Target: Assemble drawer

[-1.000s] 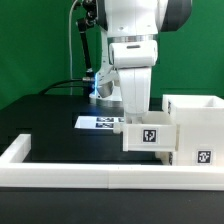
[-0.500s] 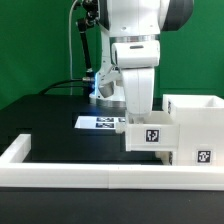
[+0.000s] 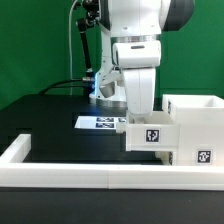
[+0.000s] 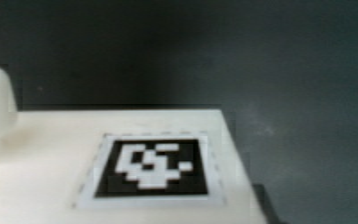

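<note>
The arm [image 3: 135, 25] was finished in glossy white, with rounded, bulbous link housings. A dark grey to black band or joint section showed at the upper far side, toward the exterior view's right. Below the rounded housings sat a white boxy wrist section [image 3: 137, 55] with 1 narrow dark horizontal slot on its face. Beneath it, a plain white tapering hand body [image 3: 138, 92] extended downward. A pale grey cable [image 3: 77, 45] hung behind the arm on the exterior view's left, beside dark bracket hardware. A small blue-white light [image 3: 97, 88] glowed low on that side. No lettering or screws were legible.
</note>
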You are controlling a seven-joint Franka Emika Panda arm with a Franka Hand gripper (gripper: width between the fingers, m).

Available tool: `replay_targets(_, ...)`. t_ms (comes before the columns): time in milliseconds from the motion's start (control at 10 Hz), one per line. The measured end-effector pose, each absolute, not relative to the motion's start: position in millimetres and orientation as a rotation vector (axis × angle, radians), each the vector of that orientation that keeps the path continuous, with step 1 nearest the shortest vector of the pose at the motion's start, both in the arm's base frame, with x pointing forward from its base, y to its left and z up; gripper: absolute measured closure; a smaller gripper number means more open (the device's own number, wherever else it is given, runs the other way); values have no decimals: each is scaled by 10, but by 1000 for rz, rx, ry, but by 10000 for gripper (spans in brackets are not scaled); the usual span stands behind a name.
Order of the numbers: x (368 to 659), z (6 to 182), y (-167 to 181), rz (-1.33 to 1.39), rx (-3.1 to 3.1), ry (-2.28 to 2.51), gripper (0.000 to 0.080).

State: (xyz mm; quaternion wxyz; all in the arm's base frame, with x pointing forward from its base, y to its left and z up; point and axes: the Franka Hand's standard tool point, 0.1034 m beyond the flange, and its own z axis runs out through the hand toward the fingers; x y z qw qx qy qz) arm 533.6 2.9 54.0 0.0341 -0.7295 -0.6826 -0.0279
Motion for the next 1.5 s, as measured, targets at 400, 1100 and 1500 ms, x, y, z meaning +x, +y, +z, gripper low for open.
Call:
replay_targets(400, 5333, 528, 23, -113, -2241, -2119, 757)
replay_targets(1100, 5360, 521, -4, -131, -2232, -2164, 757)
replay_targets(1500, 5337, 520, -18, -102, -2220, -2158, 757)
